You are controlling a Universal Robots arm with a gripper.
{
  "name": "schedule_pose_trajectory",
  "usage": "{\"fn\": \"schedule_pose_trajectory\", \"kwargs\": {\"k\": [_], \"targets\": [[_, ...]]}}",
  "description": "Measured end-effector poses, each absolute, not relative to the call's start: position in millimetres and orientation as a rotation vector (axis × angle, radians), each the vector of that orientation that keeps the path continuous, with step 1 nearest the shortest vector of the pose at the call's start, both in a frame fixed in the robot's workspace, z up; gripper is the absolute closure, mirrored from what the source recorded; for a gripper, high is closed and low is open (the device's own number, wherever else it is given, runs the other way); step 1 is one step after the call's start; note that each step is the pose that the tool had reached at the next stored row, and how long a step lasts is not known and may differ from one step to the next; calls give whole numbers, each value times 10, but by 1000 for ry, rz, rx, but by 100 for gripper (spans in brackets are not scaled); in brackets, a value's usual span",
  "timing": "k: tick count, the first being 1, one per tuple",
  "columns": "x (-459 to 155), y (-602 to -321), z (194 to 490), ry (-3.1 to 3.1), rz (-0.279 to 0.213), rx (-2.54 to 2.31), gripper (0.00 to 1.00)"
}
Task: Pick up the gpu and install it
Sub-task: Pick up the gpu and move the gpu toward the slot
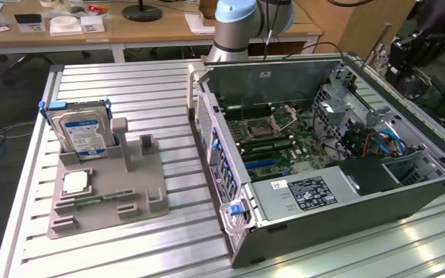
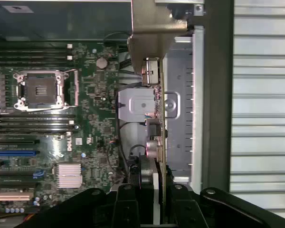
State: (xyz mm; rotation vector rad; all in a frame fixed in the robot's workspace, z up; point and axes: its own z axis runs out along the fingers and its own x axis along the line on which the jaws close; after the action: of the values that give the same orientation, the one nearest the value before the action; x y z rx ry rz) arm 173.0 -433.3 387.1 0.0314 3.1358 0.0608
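Near the Dell motherboard (image 2: 92,95), hand (image 2: 154,194) grips gpu (image 2: 159,118).

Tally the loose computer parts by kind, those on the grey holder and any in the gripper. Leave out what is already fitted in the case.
hard drive: 1
square chip: 1
memory stick: 1
gpu, in the gripper: 1
Total: 4

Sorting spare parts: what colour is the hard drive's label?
Mostly blue; the hard drive's label shows best in the exterior view.
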Motion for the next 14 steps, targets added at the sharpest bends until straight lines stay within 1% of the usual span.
{"fn": "schedule_pose_trajectory", "kwargs": {"k": [14], "targets": [[1685, -4333, 3871, 3136, 61, 32, 72]]}}
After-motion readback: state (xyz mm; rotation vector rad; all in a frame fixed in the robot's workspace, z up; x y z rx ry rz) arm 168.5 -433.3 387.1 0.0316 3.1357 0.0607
